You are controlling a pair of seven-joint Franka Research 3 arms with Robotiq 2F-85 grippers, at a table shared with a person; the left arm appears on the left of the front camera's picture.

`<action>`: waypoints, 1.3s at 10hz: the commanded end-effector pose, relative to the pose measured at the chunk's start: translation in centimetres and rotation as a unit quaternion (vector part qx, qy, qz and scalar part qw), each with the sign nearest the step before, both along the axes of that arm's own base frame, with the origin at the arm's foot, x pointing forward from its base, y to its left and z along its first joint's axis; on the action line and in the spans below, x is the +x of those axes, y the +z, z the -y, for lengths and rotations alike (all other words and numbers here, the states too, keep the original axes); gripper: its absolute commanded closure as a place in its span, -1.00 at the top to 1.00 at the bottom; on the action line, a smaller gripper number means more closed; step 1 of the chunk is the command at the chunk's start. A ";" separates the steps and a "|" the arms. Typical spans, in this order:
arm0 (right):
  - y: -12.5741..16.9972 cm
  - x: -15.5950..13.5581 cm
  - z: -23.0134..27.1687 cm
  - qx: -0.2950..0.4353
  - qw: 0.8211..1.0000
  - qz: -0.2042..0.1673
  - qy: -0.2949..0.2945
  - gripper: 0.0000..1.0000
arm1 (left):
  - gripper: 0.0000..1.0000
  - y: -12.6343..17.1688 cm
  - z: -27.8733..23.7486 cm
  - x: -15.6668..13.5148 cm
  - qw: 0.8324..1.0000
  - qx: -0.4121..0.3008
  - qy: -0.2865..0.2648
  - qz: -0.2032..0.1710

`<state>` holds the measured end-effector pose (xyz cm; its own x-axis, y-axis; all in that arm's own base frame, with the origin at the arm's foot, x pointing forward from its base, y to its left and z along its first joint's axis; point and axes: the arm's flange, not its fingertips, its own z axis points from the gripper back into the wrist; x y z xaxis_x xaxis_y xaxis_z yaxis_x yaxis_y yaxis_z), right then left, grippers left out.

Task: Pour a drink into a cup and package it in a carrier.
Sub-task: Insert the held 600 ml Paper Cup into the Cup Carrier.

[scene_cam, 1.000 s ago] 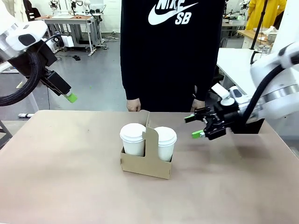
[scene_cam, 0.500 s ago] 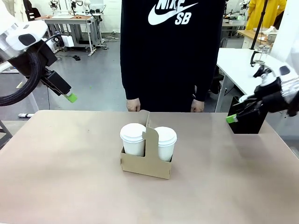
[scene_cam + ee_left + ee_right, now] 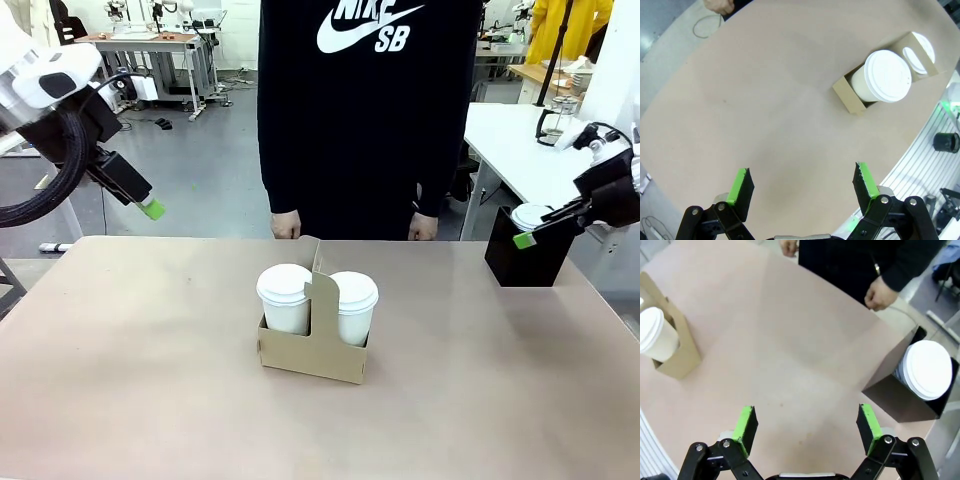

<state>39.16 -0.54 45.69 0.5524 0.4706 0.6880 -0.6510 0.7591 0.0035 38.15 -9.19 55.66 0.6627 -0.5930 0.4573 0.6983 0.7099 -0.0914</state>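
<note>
The brown cardboard carrier [image 3: 312, 350] stands mid-table with a lidded white cup [image 3: 286, 297] in its left pocket and another cup [image 3: 353, 304] in its right. From the left wrist view the carrier [image 3: 852, 96] and its cup [image 3: 886, 76] lie far ahead of my open, empty left gripper [image 3: 802, 185]. That left gripper [image 3: 148, 205] hangs high over the table's left side. My right gripper [image 3: 524, 239] hovers open and empty beside the black box; its wrist view has the carrier [image 3: 677, 357] at far left. A glass jug [image 3: 553, 117] stands on the side table; any drink in it is too small to tell.
A black box [image 3: 527, 258] holding stacked white lids [image 3: 926, 369] sits at the table's far right corner. A person in black stands at the far edge, hands [image 3: 286, 226] hanging just past the table. Bare tabletop surrounds the carrier on all sides.
My right arm has drawn back from beside the carrier to the right, ending beside the black box, jaws open throughout. The left arm, carrier and cups have not moved.
</note>
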 end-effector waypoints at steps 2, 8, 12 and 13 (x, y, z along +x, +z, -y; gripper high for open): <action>-0.2 0.1 -0.7 -0.002 1.000 -0.001 0.008 1.00 | 1.00 0.1 0.0 0.0 1.000 -0.003 0.005 -0.003; -0.2 0.1 -0.7 -0.002 1.000 -0.001 0.008 1.00 | 1.00 0.1 0.0 0.0 1.000 -0.003 0.005 -0.003; -0.2 0.1 -0.7 -0.002 1.000 -0.001 0.008 1.00 | 1.00 0.1 0.0 0.0 1.000 -0.003 0.005 -0.003; -0.2 0.1 -0.7 -0.002 1.000 -0.001 0.008 1.00 | 1.00 0.1 0.0 0.0 1.000 -0.003 0.005 -0.003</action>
<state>39.20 -0.02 45.56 0.5489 0.4814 0.6834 -0.6600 0.7513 0.0008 38.15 -9.19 55.66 0.6628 -0.5930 0.4572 0.6983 0.7100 -0.0915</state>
